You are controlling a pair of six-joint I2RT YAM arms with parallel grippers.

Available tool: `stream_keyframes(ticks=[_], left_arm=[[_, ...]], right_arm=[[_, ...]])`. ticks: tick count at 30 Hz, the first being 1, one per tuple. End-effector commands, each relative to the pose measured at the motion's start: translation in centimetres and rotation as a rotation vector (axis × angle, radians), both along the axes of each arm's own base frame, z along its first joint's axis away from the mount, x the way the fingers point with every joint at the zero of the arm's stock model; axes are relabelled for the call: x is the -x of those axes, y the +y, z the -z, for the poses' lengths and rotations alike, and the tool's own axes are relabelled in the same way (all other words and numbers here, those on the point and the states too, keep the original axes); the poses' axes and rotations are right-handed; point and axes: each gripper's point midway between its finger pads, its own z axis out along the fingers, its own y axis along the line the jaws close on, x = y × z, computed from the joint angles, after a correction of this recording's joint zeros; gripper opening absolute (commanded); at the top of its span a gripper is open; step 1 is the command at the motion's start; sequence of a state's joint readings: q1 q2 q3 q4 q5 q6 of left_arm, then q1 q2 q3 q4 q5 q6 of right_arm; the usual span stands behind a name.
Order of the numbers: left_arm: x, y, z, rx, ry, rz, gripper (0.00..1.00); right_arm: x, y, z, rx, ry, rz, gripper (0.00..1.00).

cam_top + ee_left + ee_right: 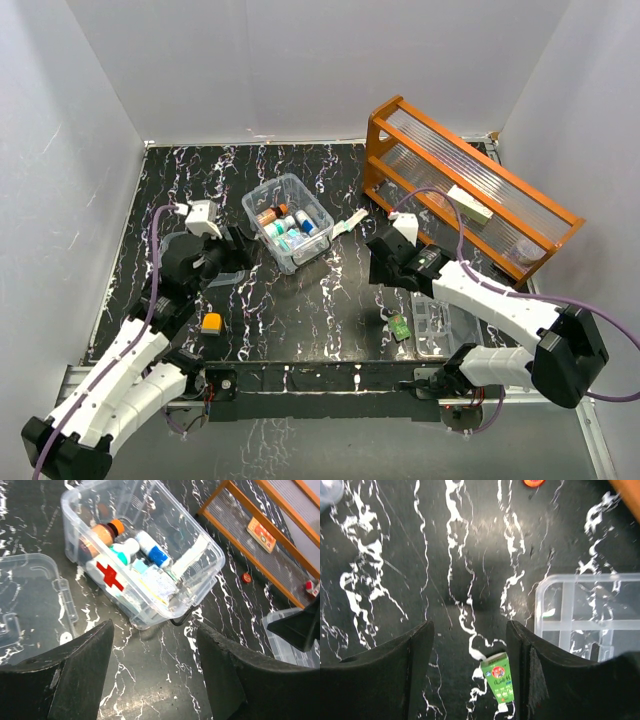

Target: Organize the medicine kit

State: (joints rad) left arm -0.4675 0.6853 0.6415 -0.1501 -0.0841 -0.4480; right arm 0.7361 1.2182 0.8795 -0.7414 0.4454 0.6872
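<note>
Sorting looks partway through. The box [288, 222] of the medicine kit sits open in the middle of the table [300, 320]. It holds several small bottles [117, 542], and its red cross [110, 576] faces the left arm. The lid [30, 605] lies flat just beside the box on its left. The compartment tray [440, 322] lies well apart from the box, on the right arm's side, in front of the orange rack [470, 190]. A green packet [499, 682] lies on the table just beside the tray, and an orange item [211, 322] lies near the left arm. A white tube [350, 222] is at the box's right side, touching it or just beside it; I cannot tell which.

The left gripper [154, 630] hovers near the box with its jaws wide apart and nothing between them. The right gripper [468, 627] is likewise spread and empty, above the table, with the green packet below it close to its right finger.

The step in hand seems to be gathering loose items. Next, the right gripper likely needs to drop lower, centre on the green packet and close across its narrow width. The packet lies flat, so the fingers must reach the table top.
</note>
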Motion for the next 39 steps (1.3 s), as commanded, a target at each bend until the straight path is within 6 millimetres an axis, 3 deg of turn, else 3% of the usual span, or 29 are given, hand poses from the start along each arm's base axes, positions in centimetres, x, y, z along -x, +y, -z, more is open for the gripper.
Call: stream_keyframes(ticks=[1,8,10,14,18,24,35,39], left_arm=[[-0.2,-2.6,-2.4,0.070,-0.036,0.122,0.64],[-2.0,-5.6,-4.3,0.119,-0.012,0.211,0.47],[-2.4,-6.2,-4.1,0.118,0.025,0.228,0.46],[-2.6,-7.1,-2.6,0.113,0.080,0.262,0.45],[-2.5,-7.0,-1.9,0.112,0.088,0.255,0.45],[-2.4,-6.5,-1.7,0.108,0.075,0.231,0.47],[-2.1,-5.5,-0.9,0.067,0.067,0.209,0.50],[-1.9,-5.2,-0.7,0.058,0.061,0.203,0.51]], right_arm=[[1.2,1.8,0.3,-0.125,0.040,-0.036,0.58],[0.6,3.7,-0.1,-0.200,0.011,-0.094,0.50],[0.9,2.9,0.6,-0.164,0.036,-0.066,0.50],[2.7,-0.7,2.8,-0.024,0.129,0.072,0.52],[4.8,-2.1,4.5,0.030,0.223,0.107,0.59],[6.9,-1.3,6.0,-0.044,0.295,0.064,0.66],[8.6,-0.8,8.2,-0.061,0.403,0.069,0.66],[9.0,-0.5,8.5,-0.070,0.433,0.061,0.60]])
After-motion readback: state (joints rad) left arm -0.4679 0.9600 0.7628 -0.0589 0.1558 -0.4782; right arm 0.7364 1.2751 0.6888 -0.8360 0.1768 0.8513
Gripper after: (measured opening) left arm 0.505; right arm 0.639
